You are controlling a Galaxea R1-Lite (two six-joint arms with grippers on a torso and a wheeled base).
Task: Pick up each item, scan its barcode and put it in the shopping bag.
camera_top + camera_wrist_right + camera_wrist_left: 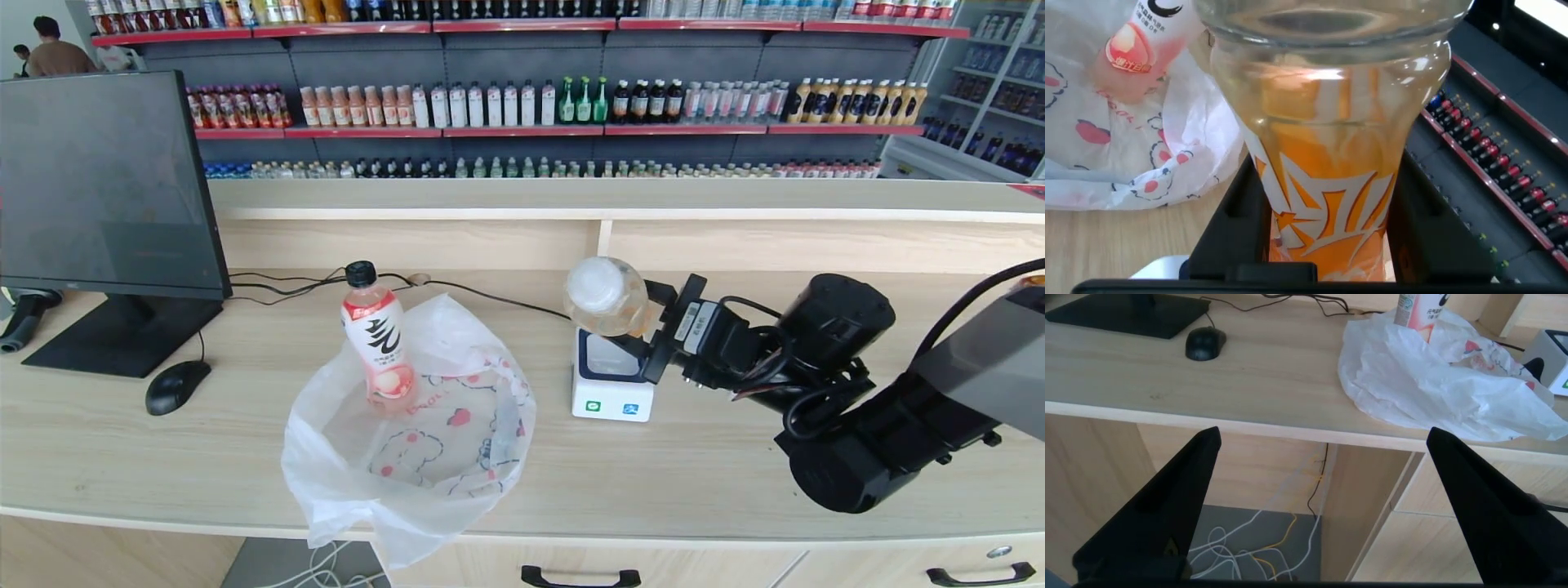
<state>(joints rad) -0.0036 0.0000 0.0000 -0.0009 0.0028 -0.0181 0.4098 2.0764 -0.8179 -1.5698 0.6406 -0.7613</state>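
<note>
Around the shopping bag (408,433), which sits open and crumpled at the counter's (694,465) near edge, we see a mouse (177,385) at its nine o'clock and a dark monitor (106,188) at ten o'clock. Cables (490,294) trail along the back at twelve. The white scanner (612,380) stands at the bag's three o'clock, apart from it. Shelves (522,131) of drinks fill the room behind.

The right gripper (653,327) is clamped on the orange bottle (606,298), its jaws pressing either side of the label. It holds the bottle tipped over just above the scanner, coming in from four o'clock. A pink bottle (375,343) stands upright in the bag's far side.

The left gripper (1324,434) hangs below the counter's front edge with its fingers (1200,474) spread wide and nothing between them.

The bottle and gripper cover the scanner's top, so we cannot tell whether they touch. The bag's film veils the pink bottle's base. We cannot make out any barcode. The monitor is cut off at the left edge.
</note>
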